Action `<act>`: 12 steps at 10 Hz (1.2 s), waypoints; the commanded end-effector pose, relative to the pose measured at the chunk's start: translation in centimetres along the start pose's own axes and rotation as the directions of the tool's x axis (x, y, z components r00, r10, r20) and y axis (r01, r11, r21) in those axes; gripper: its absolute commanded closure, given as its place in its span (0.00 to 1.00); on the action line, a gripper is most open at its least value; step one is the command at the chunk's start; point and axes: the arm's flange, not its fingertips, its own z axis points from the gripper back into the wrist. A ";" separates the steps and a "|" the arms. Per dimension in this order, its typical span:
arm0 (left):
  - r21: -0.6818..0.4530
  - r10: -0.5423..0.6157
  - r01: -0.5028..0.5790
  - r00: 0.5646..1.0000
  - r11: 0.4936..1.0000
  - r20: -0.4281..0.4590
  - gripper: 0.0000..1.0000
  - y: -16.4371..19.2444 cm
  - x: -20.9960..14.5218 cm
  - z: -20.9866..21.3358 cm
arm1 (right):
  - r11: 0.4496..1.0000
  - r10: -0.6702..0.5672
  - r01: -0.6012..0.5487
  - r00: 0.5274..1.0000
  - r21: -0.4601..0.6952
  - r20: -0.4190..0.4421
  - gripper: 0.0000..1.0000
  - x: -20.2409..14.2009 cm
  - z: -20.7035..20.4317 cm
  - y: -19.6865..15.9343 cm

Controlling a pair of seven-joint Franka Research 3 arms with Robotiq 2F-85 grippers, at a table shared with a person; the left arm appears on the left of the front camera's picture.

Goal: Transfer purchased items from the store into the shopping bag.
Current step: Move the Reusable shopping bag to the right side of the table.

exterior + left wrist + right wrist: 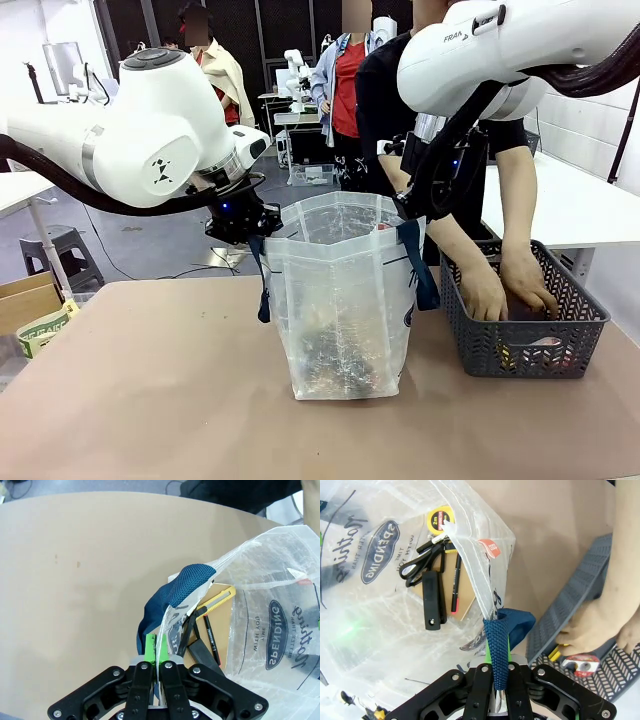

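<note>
While person's hands (483, 292) crowd basket (522, 362), bag (345, 310) adj.

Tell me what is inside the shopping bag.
In the shopping bag, through its clear wall: black scissors, a yellow tape measure, a pen and a black tool. Crinkled plastic hides whatever lies deeper.

Bright, even light; soft shadows; wrist views curve at edges.
</note>
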 end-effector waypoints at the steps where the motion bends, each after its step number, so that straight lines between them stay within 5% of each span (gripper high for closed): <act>1: 0.000 0.018 -0.018 1.000 1.000 0.001 1.00 0.0 -0.1 0.1 | 1.000 -0.001 0.001 1.000 0.001 0.002 1.00 0.0 0.0 0.0; 12: 0.000 0.018 -0.018 1.000 1.000 0.001 1.00 0.0 -0.1 0.1 | 1.000 -0.001 0.001 1.000 0.001 0.002 1.00 0.0 0.0 0.0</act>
